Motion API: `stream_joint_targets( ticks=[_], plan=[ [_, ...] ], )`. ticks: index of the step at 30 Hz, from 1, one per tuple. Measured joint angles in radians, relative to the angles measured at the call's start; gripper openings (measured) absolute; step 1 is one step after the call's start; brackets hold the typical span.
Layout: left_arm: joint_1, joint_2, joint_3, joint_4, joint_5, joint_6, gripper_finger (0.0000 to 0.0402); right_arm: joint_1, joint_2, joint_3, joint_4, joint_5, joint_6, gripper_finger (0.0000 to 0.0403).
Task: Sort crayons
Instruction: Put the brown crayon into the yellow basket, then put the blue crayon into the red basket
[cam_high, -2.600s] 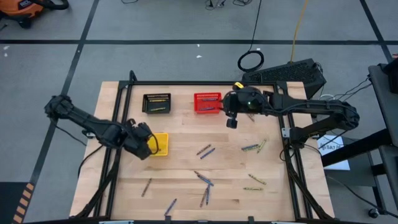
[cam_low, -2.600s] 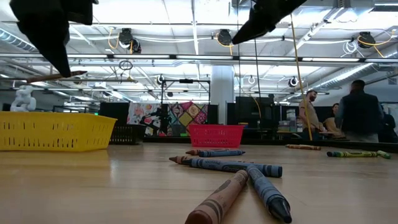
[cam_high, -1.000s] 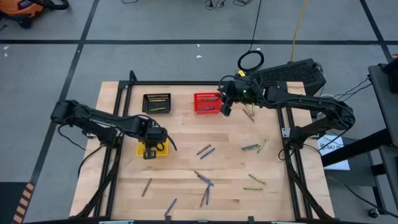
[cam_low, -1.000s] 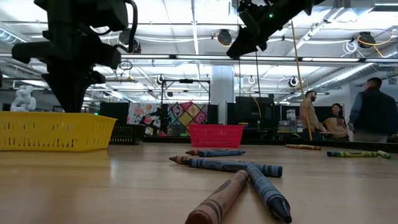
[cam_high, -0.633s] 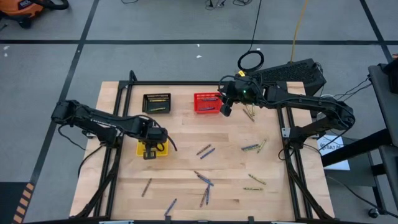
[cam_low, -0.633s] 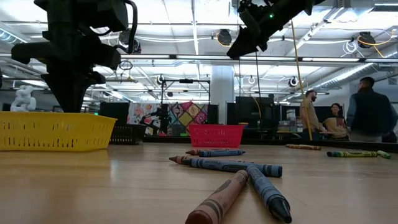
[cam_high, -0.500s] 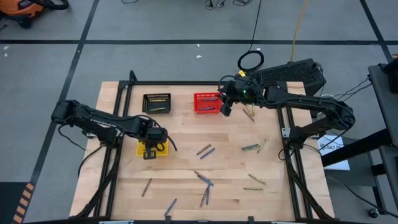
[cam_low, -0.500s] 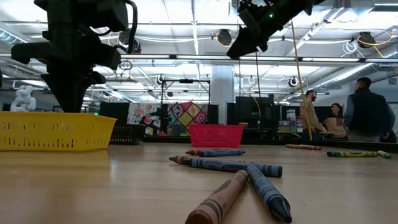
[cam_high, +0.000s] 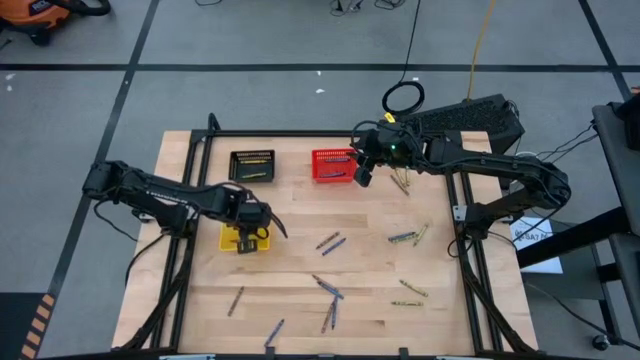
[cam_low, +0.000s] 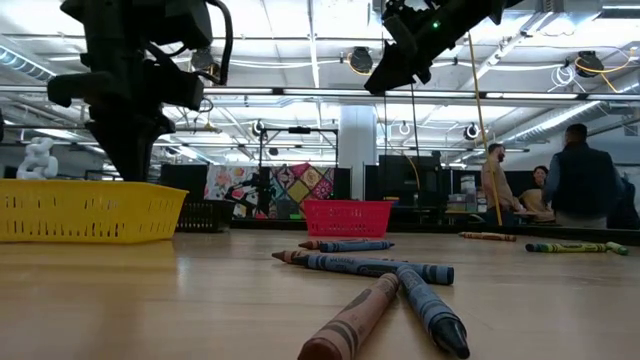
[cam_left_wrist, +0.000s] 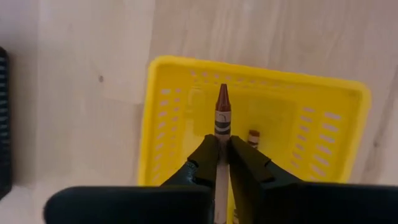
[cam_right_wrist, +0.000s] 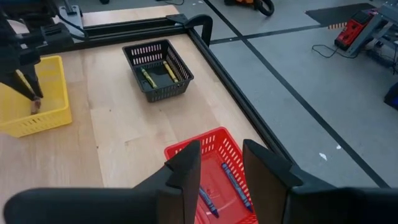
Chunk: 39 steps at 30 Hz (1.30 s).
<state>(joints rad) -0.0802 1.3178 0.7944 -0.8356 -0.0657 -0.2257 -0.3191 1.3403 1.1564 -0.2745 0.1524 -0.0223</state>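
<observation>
Left gripper (cam_left_wrist: 222, 163) pinches a brown crayon (cam_left_wrist: 222, 118) over the yellow basket (cam_left_wrist: 158, 118), another crayon (cam_left_wrist: 253, 137) inside. Right gripper (cam_right_wrist: 219, 163), fingers apart, hovers above the red basket (cam_right_wrist: 219, 138). No readable writing.

Wooden table (cam_high: 300, 300) carries 3 baskets (cam_high: 333, 166) and scattered crayons (cam_high: 329, 290).

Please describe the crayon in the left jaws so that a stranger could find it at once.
Find the yellow basket near the table's left edge. The left gripper hangs over it, pinching a brown crayon, tip pointing sideways. Unlike the other crayons, it is held in the air.
</observation>
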Motion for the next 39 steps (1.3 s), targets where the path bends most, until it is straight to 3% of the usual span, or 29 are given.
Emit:
stream_joint_targets(
  ticks=[7, 15, 20, 30, 39],
  plan=[
    [0.002, 0.000, 0.000, -0.003, 0.011, -0.003, 0.0080, 0.000, 0.000, 0.000, -0.015, -0.009, 0.039, 0.0107],
    [0.001, 0.000, 0.000, -0.021, 0.012, -0.005, 0.0083, 0.025, 0.000, 0.000, -0.064, -0.290, 0.047, 0.0107],
    [0.001, 0.000, 0.024, -0.022, 0.012, -0.013, 0.0084, 0.079, 0.013, 0.000, -0.073, -0.413, 0.039, 0.0107],
    [-0.031, 0.000, 0.064, -0.050, 0.018, -0.083, 0.0084, 0.213, 0.210, -0.002, -0.077, -0.419, -0.021, 0.0107],
    [-0.066, 0.000, 0.065, -0.089, 0.013, -0.084, 0.0084, 0.313, 0.291, -0.002, -0.070, -0.420, -0.023, 0.0107]
  ],
)
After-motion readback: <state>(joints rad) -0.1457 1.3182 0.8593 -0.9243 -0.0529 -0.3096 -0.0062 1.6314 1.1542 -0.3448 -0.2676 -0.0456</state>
